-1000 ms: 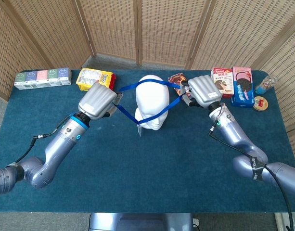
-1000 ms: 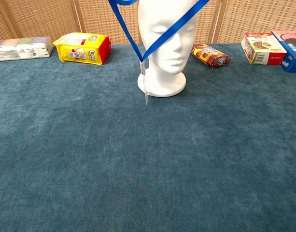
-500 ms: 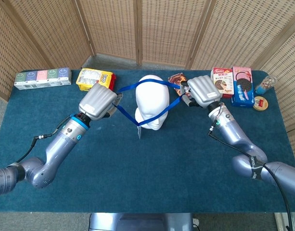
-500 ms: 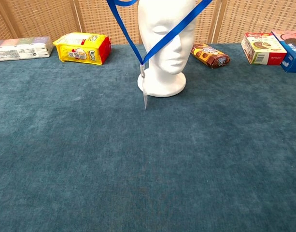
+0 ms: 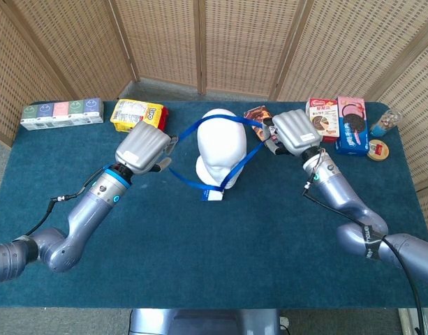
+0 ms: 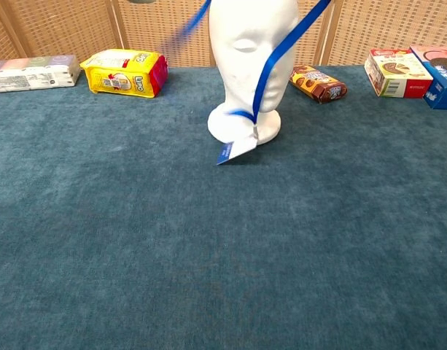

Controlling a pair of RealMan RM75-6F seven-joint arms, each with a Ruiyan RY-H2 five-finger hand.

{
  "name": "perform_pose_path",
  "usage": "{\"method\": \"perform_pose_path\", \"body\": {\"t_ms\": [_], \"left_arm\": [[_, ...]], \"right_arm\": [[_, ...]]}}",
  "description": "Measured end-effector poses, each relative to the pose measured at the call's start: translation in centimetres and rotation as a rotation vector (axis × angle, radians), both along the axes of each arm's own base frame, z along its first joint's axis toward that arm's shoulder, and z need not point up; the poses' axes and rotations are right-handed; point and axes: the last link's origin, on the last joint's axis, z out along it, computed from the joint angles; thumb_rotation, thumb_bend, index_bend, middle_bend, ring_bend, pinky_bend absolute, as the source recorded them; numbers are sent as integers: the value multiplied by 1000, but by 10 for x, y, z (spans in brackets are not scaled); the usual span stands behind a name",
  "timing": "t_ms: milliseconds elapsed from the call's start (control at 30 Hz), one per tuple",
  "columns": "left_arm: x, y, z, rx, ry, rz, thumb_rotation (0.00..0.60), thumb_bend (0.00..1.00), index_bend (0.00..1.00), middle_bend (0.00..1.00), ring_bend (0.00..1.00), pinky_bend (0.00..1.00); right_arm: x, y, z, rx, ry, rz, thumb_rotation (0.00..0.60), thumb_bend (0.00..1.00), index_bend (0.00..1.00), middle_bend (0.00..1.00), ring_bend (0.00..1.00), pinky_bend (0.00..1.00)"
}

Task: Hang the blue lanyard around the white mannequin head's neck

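Staged robot-teleoperation test area, not a lived-in room: a table covered in dark teal carpet-like cloth (image 5: 220, 244) stands before folding woven-rattan screen panels (image 5: 234, 42). Beyond the fingers (image 5: 163, 164), along the far edge, retail props are lined up: a yellow snack packet (image 5: 135, 114), a row of pastel tissue packs (image 5: 61, 112) and red and pink biscuit boxes (image 5: 339, 120).

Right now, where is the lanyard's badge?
In the chest view the badge lies on the table at the front of the mannequin head base.
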Motion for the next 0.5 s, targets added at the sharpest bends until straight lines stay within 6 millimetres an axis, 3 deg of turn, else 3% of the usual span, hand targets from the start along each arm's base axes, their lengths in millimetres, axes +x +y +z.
{"method": "perform_pose_path", "body": {"t_ms": [333,500], "left_arm": [[0,1,2,11,3,6,573,280,625,1000,972,907],[-1,1,2,13,0,8,571,280,625,1000,972,907]], "right_arm": [[2,-1,1,2,-13,-3,535,411,636,979,1000,1000],[3,-2,3,11,-27,-12,432,422,633,979,1000,1000]]}}
